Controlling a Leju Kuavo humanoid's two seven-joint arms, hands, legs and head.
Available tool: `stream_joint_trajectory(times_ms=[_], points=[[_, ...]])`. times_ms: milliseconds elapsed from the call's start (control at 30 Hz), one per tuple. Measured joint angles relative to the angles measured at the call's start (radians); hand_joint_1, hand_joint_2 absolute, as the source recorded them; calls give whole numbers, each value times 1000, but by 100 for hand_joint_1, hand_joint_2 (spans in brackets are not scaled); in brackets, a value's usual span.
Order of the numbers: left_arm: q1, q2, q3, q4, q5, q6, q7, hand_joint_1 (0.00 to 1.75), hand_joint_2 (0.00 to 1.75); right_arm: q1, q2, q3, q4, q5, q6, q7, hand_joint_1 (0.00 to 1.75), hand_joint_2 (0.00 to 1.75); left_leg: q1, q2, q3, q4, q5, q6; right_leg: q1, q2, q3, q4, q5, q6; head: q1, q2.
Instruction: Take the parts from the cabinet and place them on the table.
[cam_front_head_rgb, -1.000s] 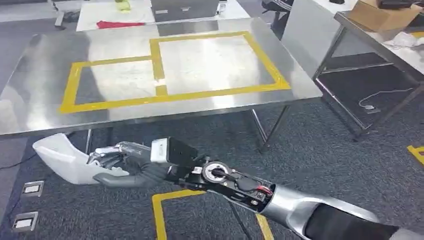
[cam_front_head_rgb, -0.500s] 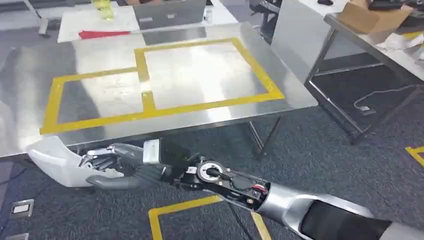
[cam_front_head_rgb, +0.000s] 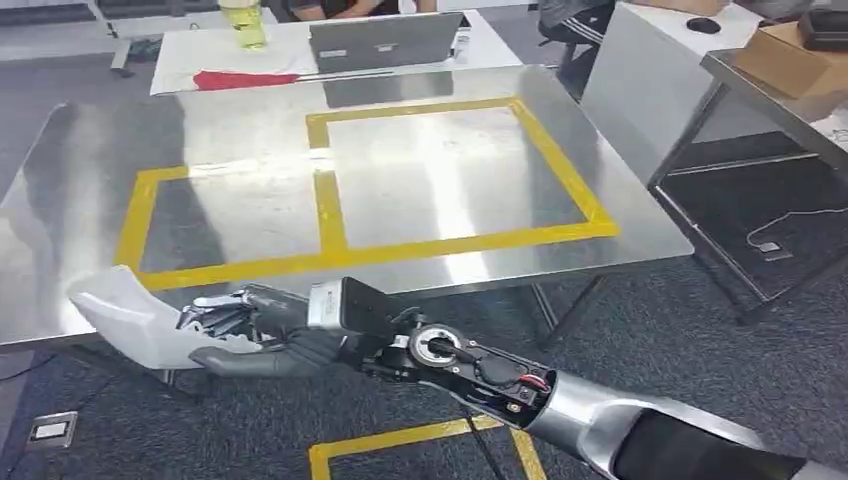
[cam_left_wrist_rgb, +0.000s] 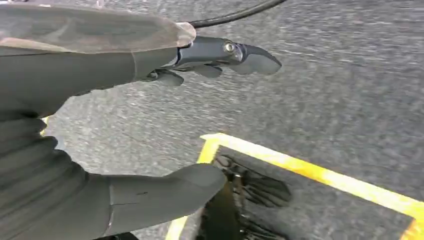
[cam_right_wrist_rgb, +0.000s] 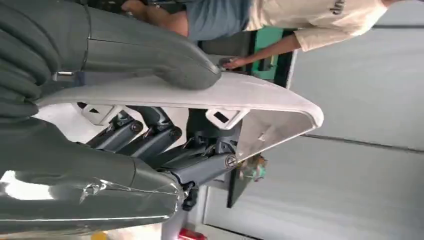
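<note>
We see a white moulded plastic part (cam_front_head_rgb: 125, 322), curved like a shell with small clips inside, held in the right robot hand (cam_front_head_rgb: 250, 335) just off the near edge of the steel tabletop (cam_front_head_rgb: 420, 180) with yellow tape.

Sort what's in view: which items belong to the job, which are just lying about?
Job:
- white part, held in right robot hand
- steel table with yellow tape boxes

Lying about:
- laptop
- red cloth
- green bottle
- cardboard box
</note>
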Motion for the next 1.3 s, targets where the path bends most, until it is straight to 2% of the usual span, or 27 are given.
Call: stream_joint_trajectory(times_ms=[33,67,133,167,200,267,300,333,367,433,467,500,567,600,633,700,833,933,967,1033,1067,1100,1133,1167,1233,1267,1300], points=[[-6,1,-3,0,0,0,-1,0,175,1,0,0,0,0,0,1,175,175,-2,1,-1,3,-7,-10,-2,3,14,4,20,-6,2,0],[-5,1,-5,0,0,1,-4,0,175,2,-2,0,0,0,-1,1,175,175,-1,3,4,8,-8,-11,1,3,14,2,10,-10,2,0],[-4,1,-5,0,0,1,-11,0,175,-1,0,-1,-3,1,-2,0,175,175,2,6,-1,22,-10,-19,-9,5,36,-12,12,-17,5,0],[-7,0,-5,-1,0,2,-16,0,175,-4,0,-1,-3,1,-3,0,175,175,2,8,-31,78,-13,-22,-10,5,45,-19,10,-20,0,0],[-9,0,-5,-1,0,2,-17,0,175,-6,0,-1,-3,1,-3,0,175,175,2,8,-77,158,-36,-26,-11,3,49,-22,8,-23,-10,0],[-7,2,-5,-1,0,2,-17,0,175,-3,0,-1,-2,1,-3,1,175,175,5,8,-180,308,-105,-31,-10,3,55,-22,-1,-28,-16,0],[-6,2,-5,-1,1,2,-18,0,175,-1,0,-1,-2,2,-3,1,175,175,6,8,-211,339,-115,-35,-10,4,58,-22,-5,-29,-16,0],[-4,2,-5,-1,1,2,-17,0,175,1,0,-1,-2,2,-3,1,175,175,6,8,-221,322,-92,-36,-10,6,65,-22,-10,-29,-18,0],[-3,3,-5,0,1,2,-17,0,175,1,0,-1,-2,2,-3,1,175,175,7,8,-206,260,-44,-35,-10,8,72,-22,-15,-28,-20,0],[-4,6,-5,-1,1,2,-17,0,175,0,0,-1,-2,2,-3,1,175,175,7,8,-141,79,73,-29,-10,9,86,-22,-24,-23,-22,0],[-4,6,-5,0,1,2,-18,0,175,-1,0,-1,-2,2,-3,1,175,175,6,9,-122,10,99,-26,-7,9,89,-20,-29,-18,-24,0],[-7,6,-5,-1,1,3,-18,0,175,-1,0,-1,-2,2,-5,0,175,175,0,10,-123,3,65,-21,-3,11,85,-17,-31,-14,-28,0],[-7,5,-5,-1,2,3,-18,0,175,-1,0,-1,-2,2,-6,1,175,175,-1,7,-123,7,90,-12,-2,10,82,-18,-39,-4,-24,0],[-6,3,-5,-1,2,3,-18,0,175,-1,-1,-1,-2,3,-7,1,175,175,6,8,-120,3,94,-24,1,8,83,-13,-50,-28,-22,0],[-5,3,-5,0,3,5,-18,0,175,-1,-1,-1,-2,3,-8,1,175,175,4,6,-119,3,94,-24,0,8,83,-12,-46,-46,-19,0],[-5,3,-6,-1,4,6,-18,0,175,-1,-1,-2,-2,3,-10,0,175,175,-1,5,-119,3,92,-21,-1,8,86,-17,-44,-35,-17,0],[-5,3,-6,-1,5,6,-18,0,175,-2,-1,-2,-2,3,-12,0,175,175,-3,5,-119,4,89,-12,-3,8,90,-24,-42,-28,-13,0],[-5,3,-7,-1,5,6,-18,0,175,-2,-2,-2,-2,4,-19,0,175,175,-4,5,-119,4,88,-9,-4,8,92,-29,-42,-7,-12,0],[-5,3,-7,0,5,6,-18,0,175,-2,-2,-2,-2,6,-20,0,175,175,-4,5,-119,4,88,-9,-5,8,92,-29,-42,-5,-11,0],[-4,5,-8,-1,6,6,-18,0,175,-3,-2,-2,-2,13,-27,2,175,175,-12,3,-119,7,83,11,-13,7,98,-39,-39,18,-14,0],[-5,6,-8,-1,6,6,-19,0,175,-5,-2,-3,-2,17,-32,3,175,175,-12,4,-113,-2,85,16,-11,7,102,-44,-38,22,-18,0],[-5,5,-8,-1,8,6,-19,0,175,-6,-2,-3,-2,22,-40,4,175,175,3,4,-97,-24,94,20,-5,6,105,-45,-44,26,-17,0],[-4,4,-9,-1,8,6,-20,0,175,-9,-2,-4,-2,23,-43,4,175,175,2,4,-86,-36,96,21,-6,4,99,-14,-64,28,-14,0],[-5,4,-9,-1,8,6,-21,0,175,-13,-2,-5,-1,24,-48,4,175,175,4,5,-82,-38,98,23,-9,3,70,54,-104,29,-9,0],[-5,4,-10,-1,8,6,-22,0,175,-15,-3,-5,2,24,-53,6,175,175,4,2,-80,-38,97,23,-15,3,-14,223,-175,33,-5,0],[-5,4,-11,-1,9,6,-22,0,175,-15,-5,-5,6,24,-53,9,175,175,6,-1,-80,-37,95,21,-18,2,-49,285,-192,36,-5,0],[-4,4,-11,-1,9,6,-22,0,175,-15,-6,-5,10,24,-55,10,175,175,7,-7,-79,-36,94,19,-23,2,-55,290,-180,38,-3,0]])
